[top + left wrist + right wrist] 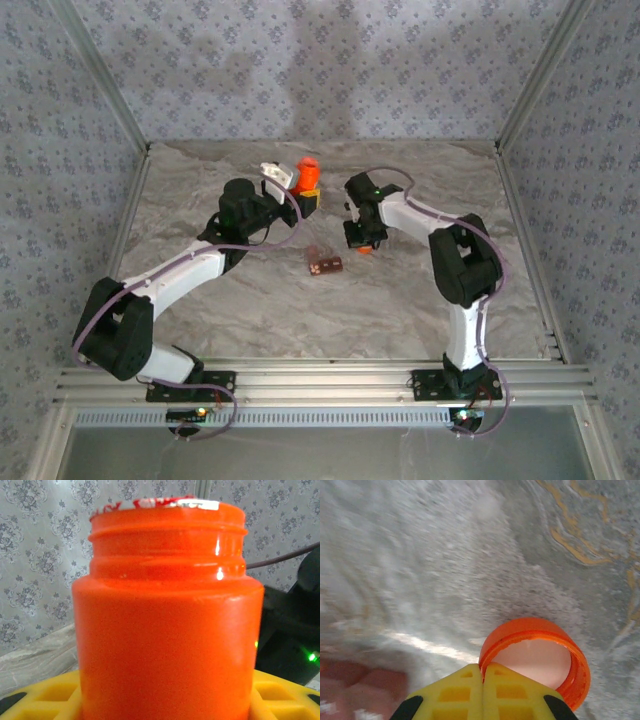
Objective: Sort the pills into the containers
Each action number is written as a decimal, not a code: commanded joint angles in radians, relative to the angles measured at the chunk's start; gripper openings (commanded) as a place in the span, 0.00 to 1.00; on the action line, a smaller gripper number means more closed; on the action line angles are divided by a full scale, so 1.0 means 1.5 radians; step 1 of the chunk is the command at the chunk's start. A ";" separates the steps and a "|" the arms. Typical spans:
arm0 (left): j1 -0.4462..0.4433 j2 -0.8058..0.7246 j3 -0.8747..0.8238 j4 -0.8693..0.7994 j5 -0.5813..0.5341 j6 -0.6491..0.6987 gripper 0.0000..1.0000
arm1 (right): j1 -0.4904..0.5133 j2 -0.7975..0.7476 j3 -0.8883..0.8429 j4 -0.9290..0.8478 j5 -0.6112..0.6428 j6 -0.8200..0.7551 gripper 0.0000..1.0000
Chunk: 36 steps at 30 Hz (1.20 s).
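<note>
At far centre of the counter (300,320), the left claw (305,196) grips the orange pill bottle (167,630) upright between its yellow pads. The mouth is uncapped, with torn foil around the lip. The right claw (482,680) is almost closed, its fingers nearly meeting and the tips pinching the rim of the orange cap (535,660), which moves with the claw, liner-up. The pill organiser strip (324,264) lies loose mid-counter between the two arms, near the cap on its left, apart from both claws. No pills visible. Risks, as judged: if the claw lets go here, the cap lands beside the strip, in the way of pouring. A sideways drag could nudge the light strip. Tilting the open bottle too steeply would dump pills past the small cells and scatter them across the counter. The foil remnant may snag the flow.
</note>
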 commanded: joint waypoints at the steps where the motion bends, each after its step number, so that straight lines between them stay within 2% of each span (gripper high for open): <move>1: -0.007 -0.018 0.020 0.002 -0.004 -0.004 0.00 | -0.023 -0.064 -0.028 0.116 -0.164 0.066 0.00; 5: -0.008 -0.023 0.026 -0.010 -0.004 -0.001 0.00 | -0.053 -0.077 -0.079 0.290 -0.299 0.173 0.00; 11: -0.012 -0.028 0.034 -0.032 -0.005 0.006 0.00 | -0.088 -0.030 -0.187 0.681 -0.436 0.404 0.00; 16: -0.014 -0.034 0.041 -0.044 -0.007 0.012 0.00 | -0.097 0.046 -0.209 0.910 -0.463 0.539 0.00; 21: -0.019 -0.032 0.052 -0.062 -0.012 0.019 0.00 | -0.105 0.140 -0.218 1.151 -0.451 0.689 0.00; 24: -0.021 -0.032 0.059 -0.073 -0.015 0.025 0.00 | -0.105 0.167 -0.218 1.196 -0.441 0.714 0.00; 36: -0.033 -0.019 0.085 -0.103 -0.024 0.037 0.00 | -0.110 0.216 -0.229 1.194 -0.410 0.729 0.00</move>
